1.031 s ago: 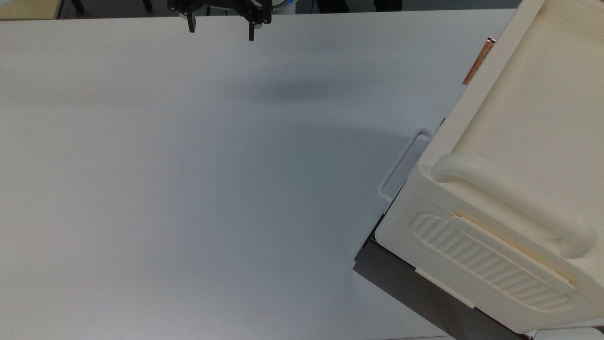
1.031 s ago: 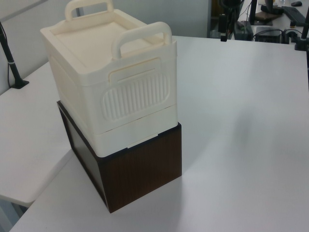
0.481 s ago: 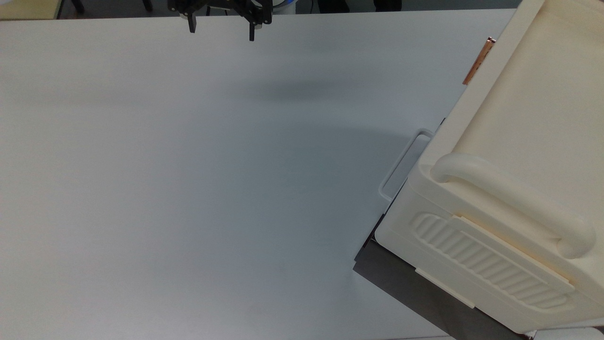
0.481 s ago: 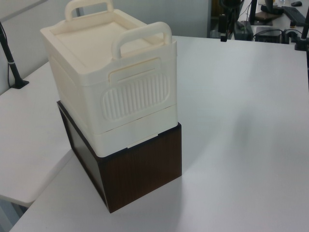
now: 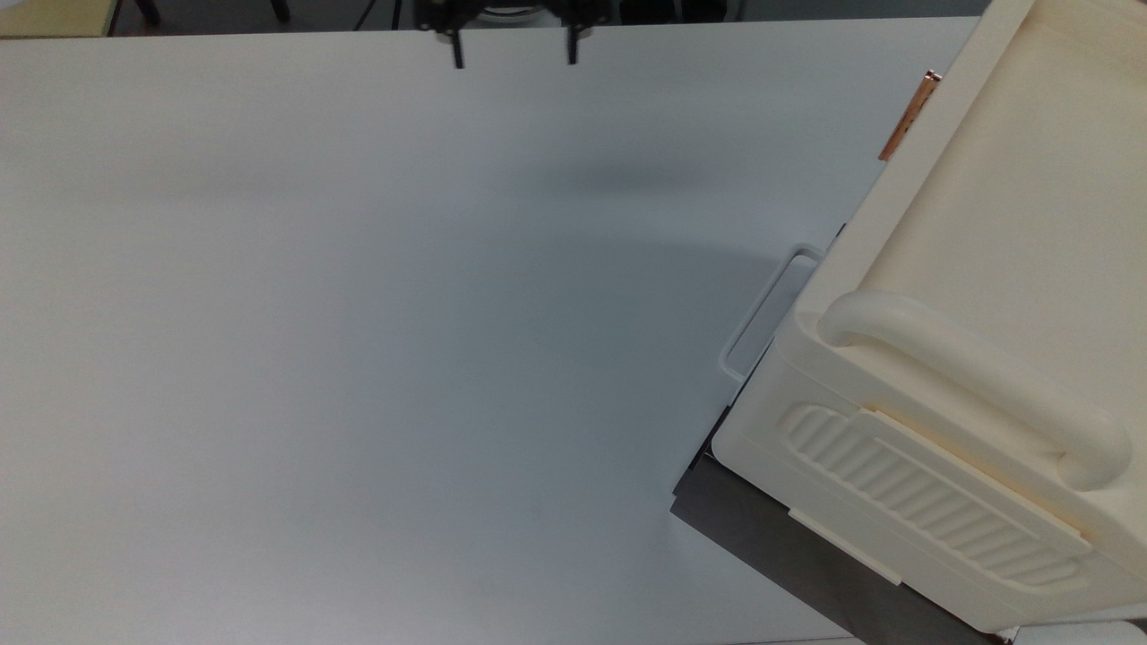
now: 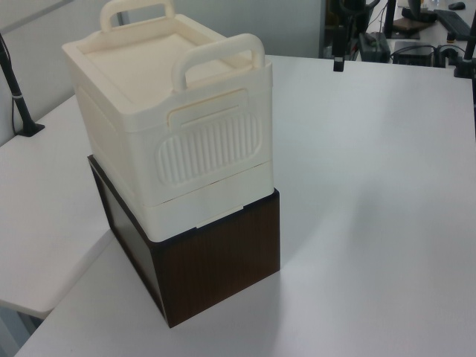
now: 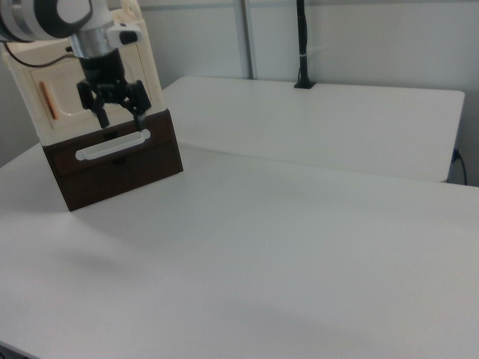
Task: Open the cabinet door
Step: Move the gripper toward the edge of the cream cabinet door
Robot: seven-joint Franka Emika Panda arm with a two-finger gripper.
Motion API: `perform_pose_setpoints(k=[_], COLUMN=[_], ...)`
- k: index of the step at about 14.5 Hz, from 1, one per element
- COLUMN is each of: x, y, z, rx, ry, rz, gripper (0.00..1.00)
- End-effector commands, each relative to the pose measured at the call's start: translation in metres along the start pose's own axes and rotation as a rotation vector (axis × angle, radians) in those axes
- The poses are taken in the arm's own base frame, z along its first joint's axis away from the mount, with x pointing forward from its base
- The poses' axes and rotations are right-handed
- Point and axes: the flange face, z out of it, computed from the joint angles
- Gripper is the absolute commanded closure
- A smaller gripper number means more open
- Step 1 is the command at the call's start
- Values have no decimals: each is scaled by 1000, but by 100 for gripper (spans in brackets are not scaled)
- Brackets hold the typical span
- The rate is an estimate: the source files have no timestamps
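The cream cabinet (image 5: 1013,224) stands on a dark box at the top view's right, its thick top handle (image 5: 977,385) and ribbed side panel (image 6: 212,145) in view. In the right view the cabinet door (image 7: 67,101) faces the table and lies flush, with a copper bar handle (image 7: 47,101) near the door's left edge; from the top the bar (image 5: 909,116) shows edge-on. My gripper (image 5: 515,55) hangs open and holds nothing at the table's far edge, well to the left of the cabinet in the top view. In the right view the gripper (image 7: 120,118) overlaps the door's right part.
The dark brown box (image 6: 216,260) under the cabinet has a white bar handle (image 7: 112,144) on its front. The white table (image 5: 358,313) stretches wide in front of it. A black pole (image 7: 301,45) is clamped to a second table behind.
My gripper has shifted toward the top view's right along the table's far edge, nearer the cabinet. The cabinet and its door have not moved.
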Motion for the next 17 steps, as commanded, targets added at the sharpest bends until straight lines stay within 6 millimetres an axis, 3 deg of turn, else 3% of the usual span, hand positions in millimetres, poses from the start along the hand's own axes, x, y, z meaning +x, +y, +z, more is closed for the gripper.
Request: perform_pose_setpoints(k=[1, 4, 9, 14, 17], x=[5, 17, 35, 41, 43], y=[-53, -101, -160, -203, -222], z=[-27, -30, -34, -22, -10], rx=[91, 160, 222, 207, 210], ry=[136, 249, 352, 409, 407], rz=[-137, -252, -462, -707, -755], gripper=[0, 0, 0, 0, 7])
